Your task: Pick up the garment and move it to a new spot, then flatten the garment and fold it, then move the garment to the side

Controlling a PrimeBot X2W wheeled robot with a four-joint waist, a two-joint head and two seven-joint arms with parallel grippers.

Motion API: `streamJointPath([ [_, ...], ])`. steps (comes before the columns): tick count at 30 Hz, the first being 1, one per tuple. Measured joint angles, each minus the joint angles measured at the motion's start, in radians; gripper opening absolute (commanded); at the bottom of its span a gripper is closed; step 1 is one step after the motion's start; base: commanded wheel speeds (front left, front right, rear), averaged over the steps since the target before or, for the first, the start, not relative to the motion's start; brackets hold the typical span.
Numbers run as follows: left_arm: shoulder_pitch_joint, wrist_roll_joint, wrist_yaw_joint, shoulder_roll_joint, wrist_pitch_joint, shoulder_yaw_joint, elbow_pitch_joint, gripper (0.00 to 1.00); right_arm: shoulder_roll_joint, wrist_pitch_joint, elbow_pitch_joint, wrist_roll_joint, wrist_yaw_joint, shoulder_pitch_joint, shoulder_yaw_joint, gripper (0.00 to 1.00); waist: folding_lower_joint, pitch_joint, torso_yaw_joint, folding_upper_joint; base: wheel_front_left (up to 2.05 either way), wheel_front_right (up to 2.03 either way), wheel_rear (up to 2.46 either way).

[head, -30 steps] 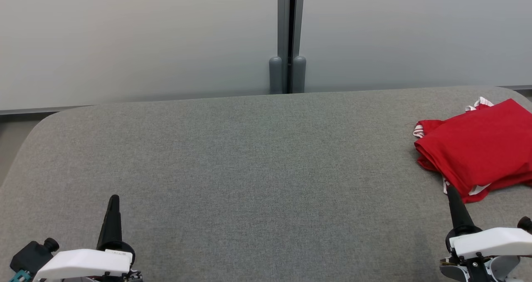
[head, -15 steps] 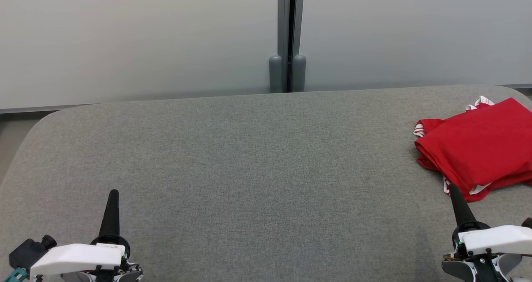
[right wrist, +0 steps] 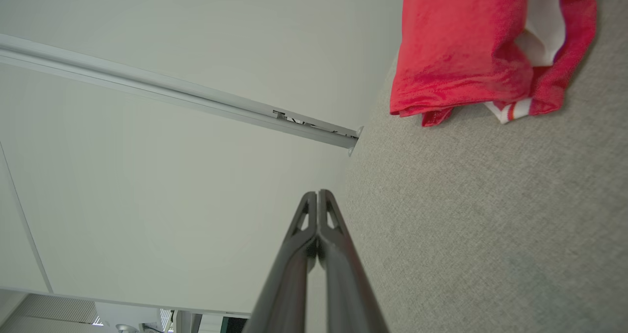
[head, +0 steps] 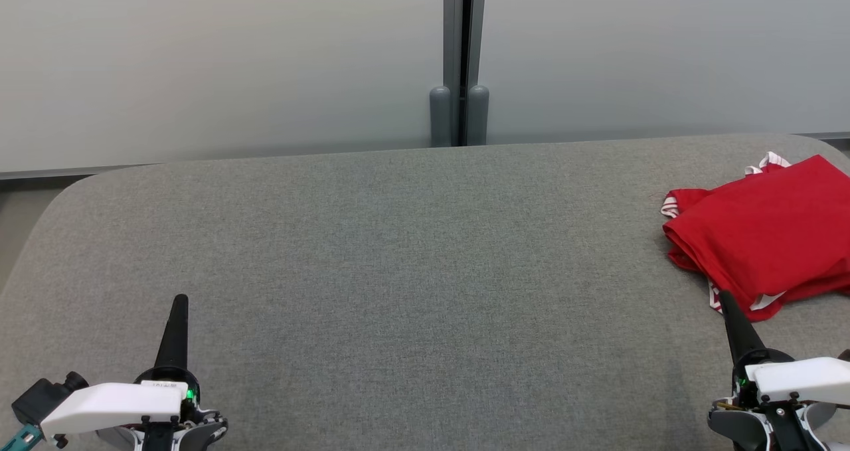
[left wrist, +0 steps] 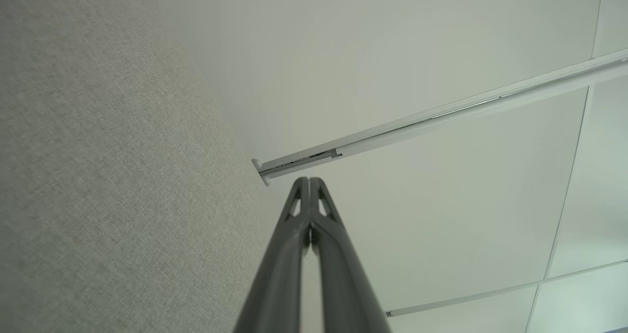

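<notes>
Pale wall (head: 199, 59) runs across the whole back, plain and matte. Below it is the grey fabric table (head: 412, 252) with rounded far corners, taking up most of the head view. Garment (head: 764, 238) is red and folded into a rough flat bundle. It lies on the table at far right, near the far right corner, and is partly cut by the frame edge. Striped red-and-white trim pokes out at its far edge, left corner and near edge. In right wrist view the garment (right wrist: 456, 43) sits on the table ahead of the fingers and off to one side, with a white inner layer showing at its open end. Left gripper (head: 179, 299) is low left over the table, well apart from the garment, fingers pointing away from the robot. In left wrist view the left gripper (left wrist: 309, 180) has its jaws pressed together with nothing between them, table edge and wall beyond. Right gripper (head: 725, 296) is low right, and in head view its tip lines up with the garment's near corner. In right wrist view the right gripper (right wrist: 318, 193) has its jaws pressed together and empty, with bare table between tip and garment. Grey post (head: 459, 39) splits the wall at centre, with two rounded caps (head: 458, 115) at its foot by the table's far edge. A small green light (head: 191, 394) glows on the left gripper's base.
</notes>
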Motion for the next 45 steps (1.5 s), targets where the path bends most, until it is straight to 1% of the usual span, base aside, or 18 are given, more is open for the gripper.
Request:
streamJointPath([
  [31,-0.040,-0.240,-0.005,0.002,0.062,0.014,0.010,0.00,0.012,0.063,-0.004,0.221,0.000,-0.008,-0.044,0.00,0.0000,0.010,0.000,0.0000,0.00,0.00,0.00],
  [39,-0.049,-0.284,-0.005,0.002,0.073,0.016,0.012,0.00,0.015,0.077,-0.005,0.262,0.000,-0.012,-0.052,0.00,0.0000,0.012,-0.001,0.0000,0.00,0.00,0.00],
  [45,-0.049,-0.286,-0.005,0.002,0.073,0.016,0.012,0.00,0.015,0.077,-0.005,0.264,0.000,-0.012,-0.052,0.00,0.0000,0.012,-0.001,0.0000,0.00,0.00,0.00],
])
